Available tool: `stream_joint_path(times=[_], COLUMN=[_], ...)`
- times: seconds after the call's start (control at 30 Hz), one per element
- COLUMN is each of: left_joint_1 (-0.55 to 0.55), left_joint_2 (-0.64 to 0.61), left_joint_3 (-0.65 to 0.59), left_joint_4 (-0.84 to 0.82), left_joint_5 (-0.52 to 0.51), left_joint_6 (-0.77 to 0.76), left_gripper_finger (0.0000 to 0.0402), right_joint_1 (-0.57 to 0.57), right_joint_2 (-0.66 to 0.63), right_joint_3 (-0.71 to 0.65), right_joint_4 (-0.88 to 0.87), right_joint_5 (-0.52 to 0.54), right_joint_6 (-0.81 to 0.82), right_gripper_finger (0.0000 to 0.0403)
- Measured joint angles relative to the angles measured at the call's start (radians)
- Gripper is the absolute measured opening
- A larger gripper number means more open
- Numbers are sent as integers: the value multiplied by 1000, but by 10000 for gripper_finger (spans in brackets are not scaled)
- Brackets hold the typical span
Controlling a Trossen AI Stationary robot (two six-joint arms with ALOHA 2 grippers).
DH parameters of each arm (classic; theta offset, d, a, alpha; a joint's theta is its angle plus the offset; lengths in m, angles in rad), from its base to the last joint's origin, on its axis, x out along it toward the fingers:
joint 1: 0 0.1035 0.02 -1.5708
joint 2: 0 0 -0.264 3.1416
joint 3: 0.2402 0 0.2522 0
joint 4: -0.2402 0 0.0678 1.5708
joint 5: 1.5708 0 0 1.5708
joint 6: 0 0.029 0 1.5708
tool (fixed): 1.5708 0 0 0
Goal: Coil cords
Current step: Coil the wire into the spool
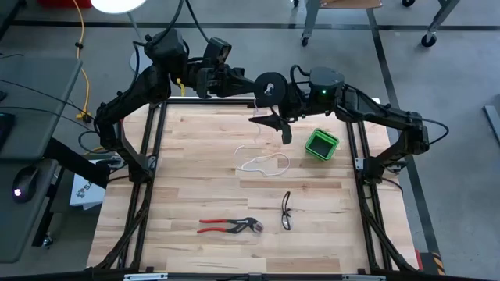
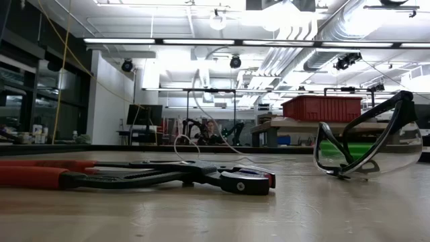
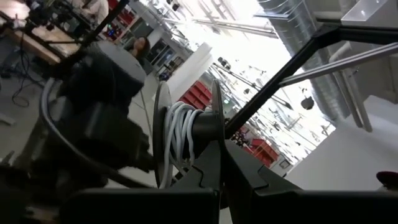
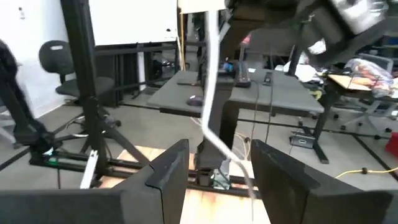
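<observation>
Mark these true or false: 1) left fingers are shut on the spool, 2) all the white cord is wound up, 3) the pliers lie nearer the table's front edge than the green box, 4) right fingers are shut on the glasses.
1) True: the left gripper clamps the black spool's flange.
2) False: some white cord lies loose on the table.
3) True: the red-handled pliers lie near the front; the green box sits farther back.
4) False: the right gripper is open around the hanging cord; the glasses lie untouched.
</observation>
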Motion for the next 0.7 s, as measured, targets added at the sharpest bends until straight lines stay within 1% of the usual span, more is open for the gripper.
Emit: stream_joint_path(times=[0.23,0.37,0.53,0.6,0.67,0.7], left_joint_1=[4,4,10,12,20,25], left_joint_2=[0,0,0,0,-4,-6], left_joint_3=[0,0,0,0,0,0], left_joint_4=[45,43,42,42,41,35], left_joint_5=[-2,-1,7,7,15,16], left_joint_6=[0,0,-1,0,0,2], left_gripper_finger=[0,0,0,0,0,0], right_joint_1=[0,0,0,1,5,5], right_joint_2=[0,0,0,0,0,-1], right_joint_3=[0,0,0,-1,-1,-1], right_joint_4=[-32,-35,-25,-30,-33,-35], right_joint_5=[20,22,25,46,52,52], right_joint_6=[-3,-3,-12,-23,-30,-31], right_gripper_finger=[165,149,99,68,25,13])
